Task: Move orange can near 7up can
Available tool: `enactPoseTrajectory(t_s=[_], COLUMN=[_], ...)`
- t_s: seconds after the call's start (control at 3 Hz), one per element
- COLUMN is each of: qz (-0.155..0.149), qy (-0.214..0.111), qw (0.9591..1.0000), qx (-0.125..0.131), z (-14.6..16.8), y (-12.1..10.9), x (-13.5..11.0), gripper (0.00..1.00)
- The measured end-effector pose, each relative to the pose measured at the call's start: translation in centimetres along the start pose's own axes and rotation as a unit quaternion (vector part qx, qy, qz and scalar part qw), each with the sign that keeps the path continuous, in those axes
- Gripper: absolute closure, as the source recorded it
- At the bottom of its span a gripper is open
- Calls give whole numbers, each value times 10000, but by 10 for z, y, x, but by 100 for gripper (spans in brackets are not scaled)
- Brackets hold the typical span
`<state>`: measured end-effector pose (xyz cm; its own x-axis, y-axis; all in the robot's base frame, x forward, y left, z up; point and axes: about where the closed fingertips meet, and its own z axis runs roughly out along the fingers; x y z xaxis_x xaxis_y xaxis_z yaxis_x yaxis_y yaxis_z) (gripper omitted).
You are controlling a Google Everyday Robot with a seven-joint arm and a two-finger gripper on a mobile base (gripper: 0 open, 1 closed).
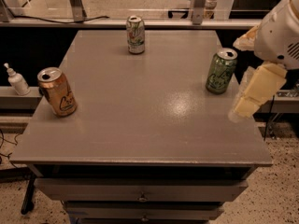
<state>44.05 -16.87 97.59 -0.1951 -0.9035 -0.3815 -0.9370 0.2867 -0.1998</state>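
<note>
The orange can [58, 92] stands upright near the table's left edge, with dark markings on its side. The 7up can [135, 34], white-silver with green lettering, stands upright at the far middle of the grey table [140, 125]. My gripper [254, 91] hangs at the right edge of the table, just right of a green can, far from the orange can. It holds nothing that I can see.
An all-green can [220, 71] stands upright near the right edge, close to the gripper. A white pump bottle [17, 80] sits on a ledge left of the table. Drawers lie under the table front. Metal posts stand behind the far edge.
</note>
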Motion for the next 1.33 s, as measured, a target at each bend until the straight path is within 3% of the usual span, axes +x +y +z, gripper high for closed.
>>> enactPoseTrajectory(t_s=[0.33, 0.67, 1.0, 1.33], qz=[181, 528, 768, 856], qy=[-179, -757, -1586, -2398], qw=[9997, 9956, 9833, 9640], qx=[-40, -156, -448, -761], z=[-4, 7, 52, 95], y=[-3, 17, 49, 81], x=[8, -1, -42, -106], gripper=[0, 0, 0, 0])
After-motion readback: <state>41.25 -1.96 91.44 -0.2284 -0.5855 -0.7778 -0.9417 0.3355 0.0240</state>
